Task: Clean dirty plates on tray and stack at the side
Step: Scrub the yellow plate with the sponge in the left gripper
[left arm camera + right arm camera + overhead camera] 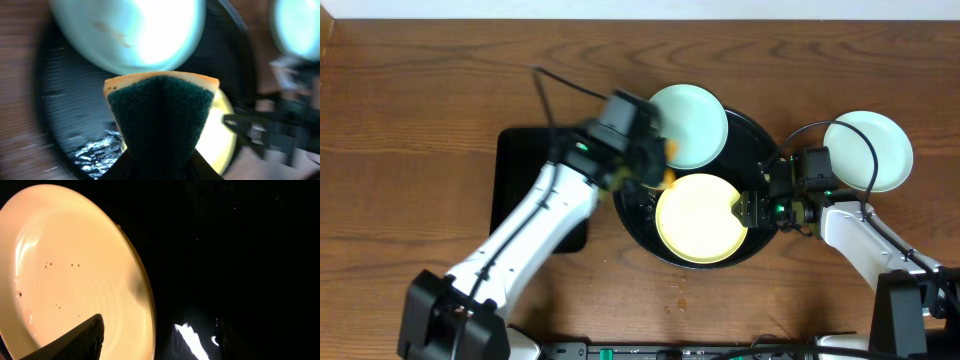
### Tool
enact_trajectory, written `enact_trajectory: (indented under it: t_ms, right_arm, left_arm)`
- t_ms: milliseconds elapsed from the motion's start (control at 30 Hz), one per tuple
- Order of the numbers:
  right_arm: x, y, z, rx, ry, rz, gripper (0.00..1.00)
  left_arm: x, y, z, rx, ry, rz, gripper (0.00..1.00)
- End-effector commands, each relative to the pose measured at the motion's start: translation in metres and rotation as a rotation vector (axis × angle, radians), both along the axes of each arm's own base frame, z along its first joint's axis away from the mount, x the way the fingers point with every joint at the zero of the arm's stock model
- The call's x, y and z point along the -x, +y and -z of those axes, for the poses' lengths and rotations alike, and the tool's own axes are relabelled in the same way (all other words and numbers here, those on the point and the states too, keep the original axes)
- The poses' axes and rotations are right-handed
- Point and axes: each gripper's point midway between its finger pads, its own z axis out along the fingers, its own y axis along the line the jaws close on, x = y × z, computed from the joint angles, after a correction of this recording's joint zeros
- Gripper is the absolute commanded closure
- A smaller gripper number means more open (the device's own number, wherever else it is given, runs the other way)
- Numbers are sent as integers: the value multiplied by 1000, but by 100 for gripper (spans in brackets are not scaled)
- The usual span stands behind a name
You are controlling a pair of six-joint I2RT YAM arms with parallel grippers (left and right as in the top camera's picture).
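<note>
Mint plates (688,125) (868,150), two; yellow plate (695,222), one; sponge (160,110) pinched in left gripper (655,165); right gripper (752,208) agape.

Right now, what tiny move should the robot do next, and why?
Probably close the right gripper on the rim of the yellow plate. Its jaws stand open at that rim, the plate shows brown specks, and the left gripper holds the sponge above the tray, so steadying the plate likely comes first.
</note>
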Motion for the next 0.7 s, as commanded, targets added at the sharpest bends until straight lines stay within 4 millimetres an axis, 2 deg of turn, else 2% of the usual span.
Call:
enact_trajectory:
  t_ms: [0,200,367,500,667]
  right_arm:
    - [2,0,1,-7,12,-4,31]
    - [2,0,1,-8,14,-4,31]
    - [2,0,1,-8,14,-4,32]
    - [2,0,1,-8,14,-4,32]
    - [2,0,1,-8,14,-4,32]
  left_arm:
    - [14,-29,-2,23,3,8,76]
    - [32,-57,16,-67,-43,58,81]
    - [38,-79,32,-67,-45,103,92]
    - [33,-82,40,-76,-51,97,93]
    - [23,-87,31,-65,-122,111,92]
